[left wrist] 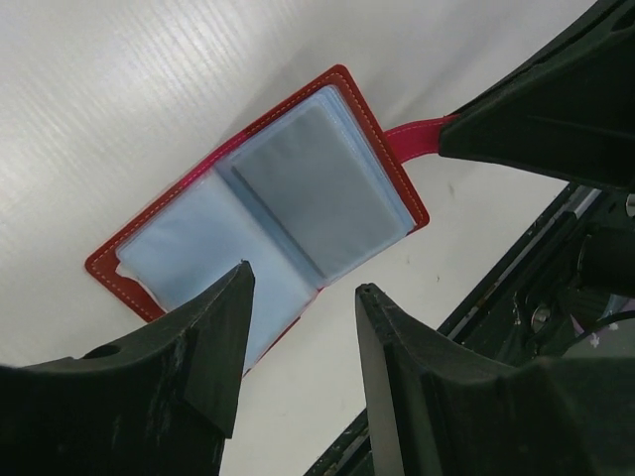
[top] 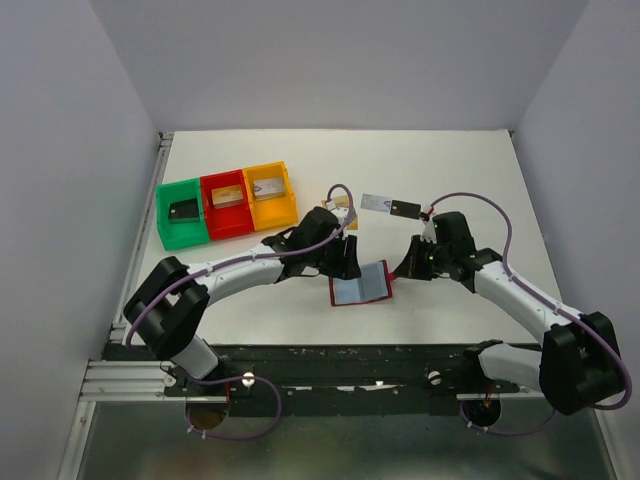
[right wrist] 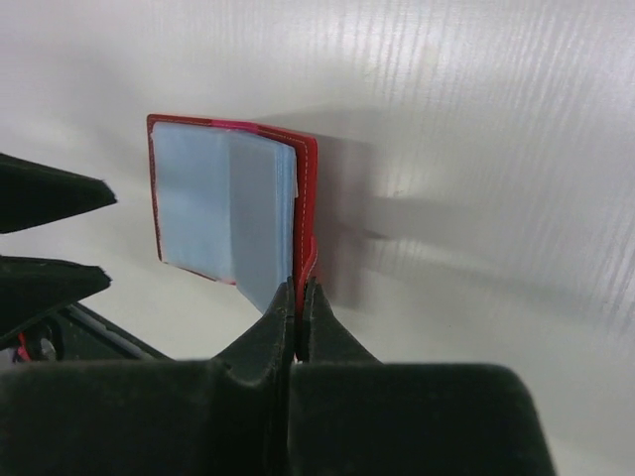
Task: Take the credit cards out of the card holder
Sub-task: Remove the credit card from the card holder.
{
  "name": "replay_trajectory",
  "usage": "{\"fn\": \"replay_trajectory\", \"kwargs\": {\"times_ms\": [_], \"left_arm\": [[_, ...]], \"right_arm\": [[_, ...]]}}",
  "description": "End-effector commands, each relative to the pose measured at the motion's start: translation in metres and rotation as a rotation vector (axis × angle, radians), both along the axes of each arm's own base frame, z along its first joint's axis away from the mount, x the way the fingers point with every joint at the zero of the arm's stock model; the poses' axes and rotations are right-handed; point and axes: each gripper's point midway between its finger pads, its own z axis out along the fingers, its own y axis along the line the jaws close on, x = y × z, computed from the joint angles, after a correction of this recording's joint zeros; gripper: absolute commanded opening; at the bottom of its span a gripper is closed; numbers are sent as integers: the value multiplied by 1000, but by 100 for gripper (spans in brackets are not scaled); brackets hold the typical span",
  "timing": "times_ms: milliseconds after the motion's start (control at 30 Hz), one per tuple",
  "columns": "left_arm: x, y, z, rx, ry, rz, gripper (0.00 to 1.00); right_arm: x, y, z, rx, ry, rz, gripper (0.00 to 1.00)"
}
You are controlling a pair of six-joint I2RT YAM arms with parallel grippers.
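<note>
Here, the right pincer (right wrist: 298,297) is clamped tight on the card holder (right wrist: 223,208), its fingers pinching the red snap tab (left wrist: 412,139) at the cover's edge. The card holder lies open on the white table (top: 470,170) between the two pincers, pale blue sleeves facing up. The left pincer (left wrist: 303,297) hangs over one open page, jaws partly apart with nothing between them. Just beyond the right pincer, a silver-white card (top: 377,203) and a black card (top: 405,209) lie side by side. Behind the left pincer, what looks like a gold-tan card (top: 347,217) peeks out. Farther to that pincer's left, a green bin (top: 185,240), a red bin (top: 232,228) and an orange bin (top: 275,215) stand in a row.
</note>
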Motion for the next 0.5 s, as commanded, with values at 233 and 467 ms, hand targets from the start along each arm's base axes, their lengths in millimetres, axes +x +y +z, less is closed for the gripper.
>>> {"fn": "replay_trajectory", "kwargs": {"times_ms": [233, 467], "left_arm": [[-11, -32, -14, 35, 51, -149, 57], [-11, -36, -24, 61, 62, -158, 58]], "right_arm": [[-20, 22, 18, 152, -39, 113, 0], [-21, 24, 21, 174, -53, 119, 0]]}}
